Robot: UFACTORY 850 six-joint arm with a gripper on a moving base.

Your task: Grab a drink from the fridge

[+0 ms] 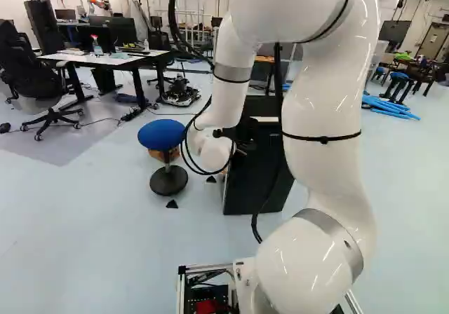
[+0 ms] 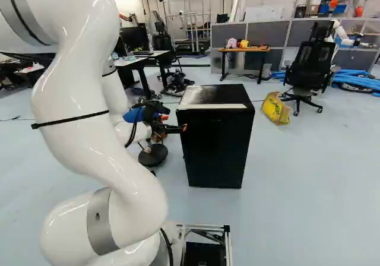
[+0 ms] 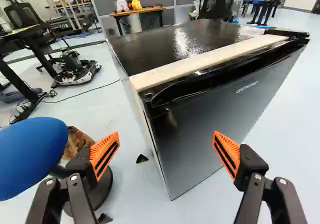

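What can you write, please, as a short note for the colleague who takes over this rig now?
Gripper: open, empty, at the front of the fridge, near the edge on the blue stool's side.
Door: shut. No drink in sight.
Done: arm is at the fridge.
Left: open door, find and grip a drink, take it out.

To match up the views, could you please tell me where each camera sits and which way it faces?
Left base view: behind the glossy white arm, to its left, looking ahead and slightly down; the arm stands right of the middle.
Right base view: behind it, to its right, facing likewise; the arm stands left of the middle.
Wrist view: on the wrist, looking along the visible black, orange-padded gripper towards the boxy black fridge.
All three share the fridge and round blue stool.
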